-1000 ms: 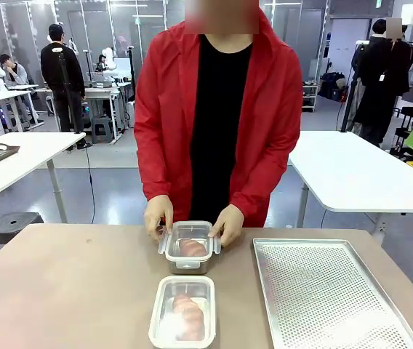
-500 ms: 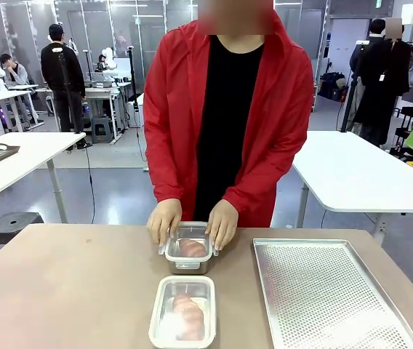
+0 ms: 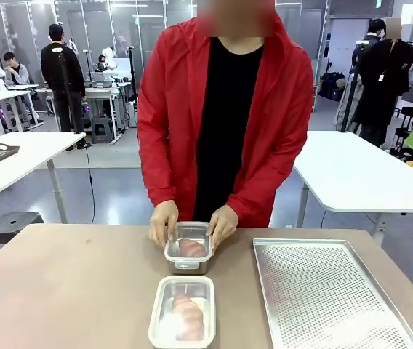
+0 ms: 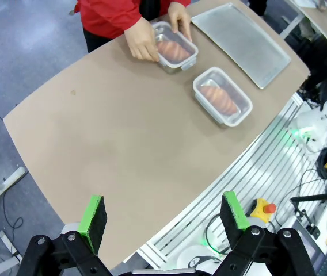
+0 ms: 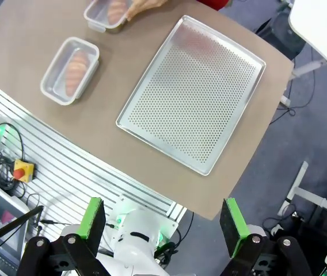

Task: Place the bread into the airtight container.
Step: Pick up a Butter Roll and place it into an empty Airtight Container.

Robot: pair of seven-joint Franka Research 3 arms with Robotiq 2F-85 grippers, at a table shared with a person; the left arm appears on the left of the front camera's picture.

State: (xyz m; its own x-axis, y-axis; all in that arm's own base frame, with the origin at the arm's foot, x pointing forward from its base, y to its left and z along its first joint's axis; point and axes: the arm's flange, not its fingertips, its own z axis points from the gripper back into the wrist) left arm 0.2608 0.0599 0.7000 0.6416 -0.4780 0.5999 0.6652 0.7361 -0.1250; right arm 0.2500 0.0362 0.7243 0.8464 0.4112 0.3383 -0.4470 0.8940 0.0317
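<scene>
the left gripper (image 4: 162,214) is held high above the near edge of the table (image 4: 111,155), its green-padded fingers spread wide with nothing between them. the right gripper (image 5: 161,218) is likewise held high and wide apart, empty, over the robot's side of the table, above the base rails. below the right gripper a perforated metal tray (image 5: 192,95) is seen lying flat on the table, bare. to the tray's left in the front view, two clear containers are set one behind the other. the near container (image 3: 182,311) is closed with a lid, and a piece of bread (image 3: 189,315) is seen inside it through the clear top. the far container (image 3: 189,247) is placed just beyond it, apart from it, and a second bread (image 3: 192,248) is seen lying inside. the far container is touched on both sides by the person's hands: the left hand (image 3: 222,223) is laid against its right edge in the front view and the right hand (image 3: 163,221) against its left edge, with fingers over the lid's rim. the person, in a red jacket (image 3: 279,123) over a black top, is stood at the far side of the table. both containers are kept well apart from the grippers.
</scene>
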